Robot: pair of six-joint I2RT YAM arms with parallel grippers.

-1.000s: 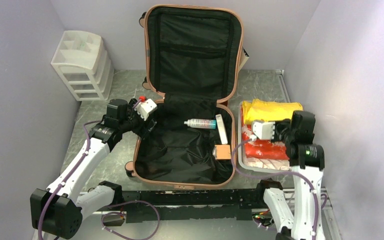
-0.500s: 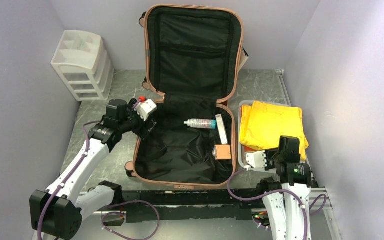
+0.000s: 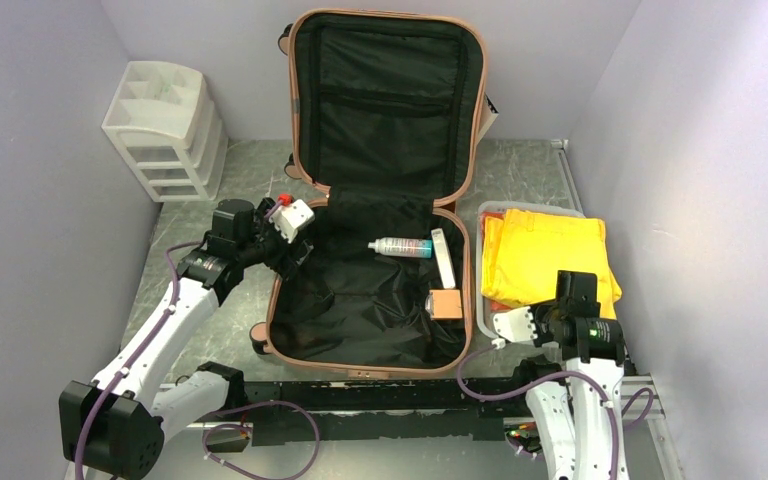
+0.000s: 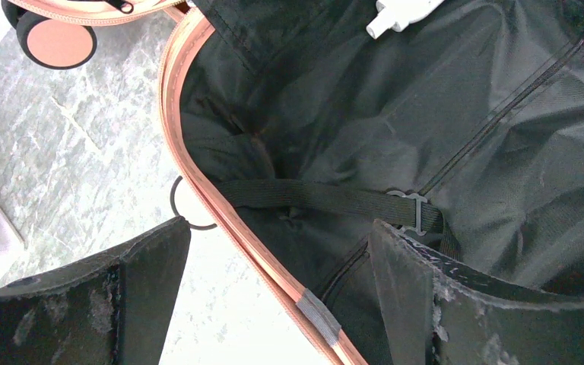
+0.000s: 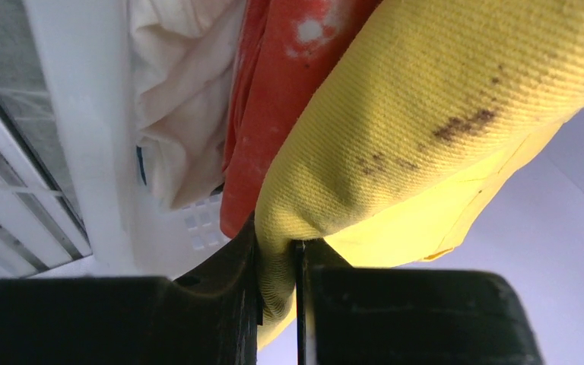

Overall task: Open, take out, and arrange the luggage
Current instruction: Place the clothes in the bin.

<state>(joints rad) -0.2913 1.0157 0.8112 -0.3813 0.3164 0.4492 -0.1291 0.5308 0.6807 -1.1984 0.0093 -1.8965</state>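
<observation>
Right gripper (image 5: pixel 277 262): clamped on yellow cloth (image 5: pixel 426 99), which is soft and light.
Left gripper (image 4: pixel 277 232): jaws wide apart, astride the luggage (image 4: pixel 334 114) rim.
Handling: lies open mid-table; shell likely stiff and bulky; hold by rim.

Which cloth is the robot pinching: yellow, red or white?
The yellow cloth: the right gripper pinches its fold. The red cloth and white cloth are not gripped.

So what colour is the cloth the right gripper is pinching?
The cloth is yellow with a few dark smudges, clearest in the right wrist view.
</observation>
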